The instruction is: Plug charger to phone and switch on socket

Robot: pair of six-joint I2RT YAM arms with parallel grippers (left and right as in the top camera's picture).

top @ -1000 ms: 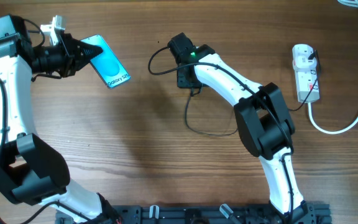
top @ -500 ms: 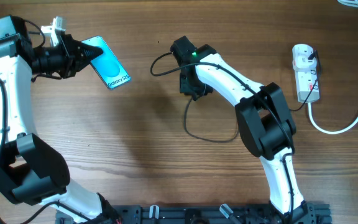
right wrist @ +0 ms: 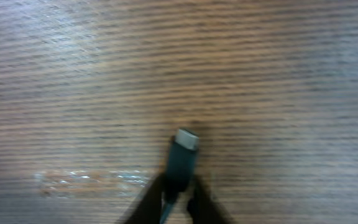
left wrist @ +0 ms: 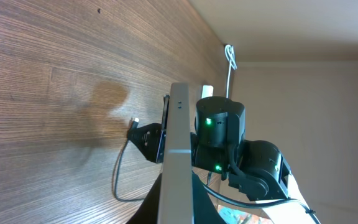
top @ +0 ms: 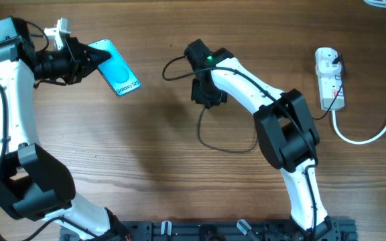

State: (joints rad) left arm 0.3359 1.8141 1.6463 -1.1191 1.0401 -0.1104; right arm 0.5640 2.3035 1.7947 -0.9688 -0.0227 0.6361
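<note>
My left gripper (top: 91, 58) is shut on the phone (top: 118, 69) and holds it above the table at the far left, turquoise screen up and angled. In the left wrist view the phone (left wrist: 178, 149) stands edge-on between my dark fingers (left wrist: 199, 202). My right gripper (top: 206, 96) is closing on the charger's plug (right wrist: 182, 160), metal tip forward, just above the wood, well right of the phone. Its thin black cable (top: 224, 146) loops down and back toward the white socket (top: 330, 79) at the far right. The plug tip also shows in the left wrist view (left wrist: 135, 121).
A thicker white cable (top: 374, 134) curves from the socket along the right edge of the table. A second white cable (top: 380, 5) hangs at the top right corner. The arm bases and a black rail (top: 233, 231) line the near edge.
My right gripper has moved slightly toward the near side with the plug, and the cable loop shifted with it. The left gripper and phone have not moved.
</note>
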